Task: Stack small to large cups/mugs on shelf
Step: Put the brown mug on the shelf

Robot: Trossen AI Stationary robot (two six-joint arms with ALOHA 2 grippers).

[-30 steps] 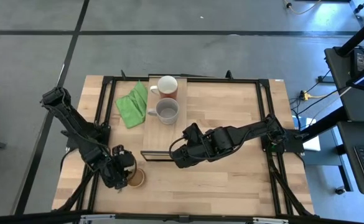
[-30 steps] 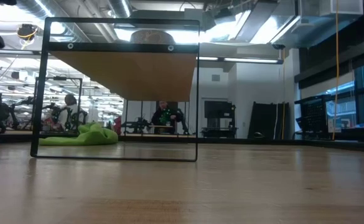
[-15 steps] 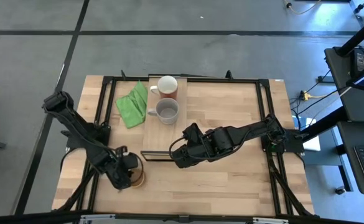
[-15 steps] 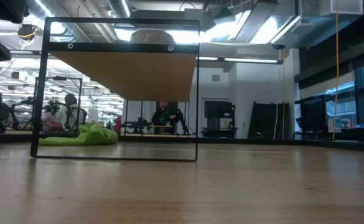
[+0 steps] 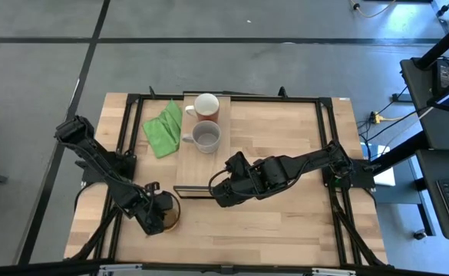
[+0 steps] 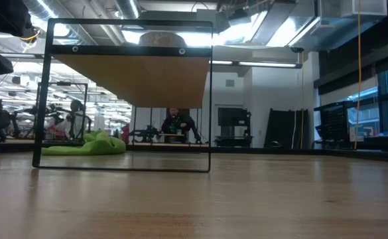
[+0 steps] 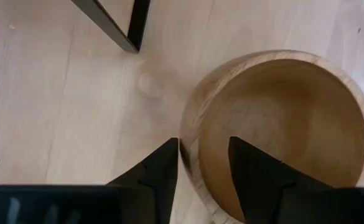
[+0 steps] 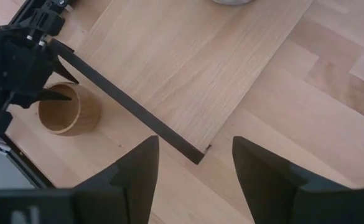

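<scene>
- High view: the left gripper sits over the small wooden cup at about 7 o'clock on the table, near the front-left corner.
- Left wrist view shows why: the two dark fingers stand spread, one outside the cup's wall and one inside the bowl, straddling the rim. Nothing is clamped yet; a rim pinch looks like the aim, judging by that placement.
- The shelf runs from 12 o'clock toward the centre. The red mug stands at its far end and the grey mug just nearer, both upright with mouths up, so each could take a smaller cup inside.
- The right gripper hovers well up by the shelf's near right corner, fingers half open and empty; it seems to be waiting.
- A green cloth lies just left of the shelf at about 11 o'clock, clear of the cup.
- Edges: the shelf's dark front edge lies between the wooden cup and the mugs, and a black frame leg stands near the cup.
- Open room: the shelf's near half is bare wood. The right arm crowds the 4 o'clock side, so the left side looks the freer approach.
</scene>
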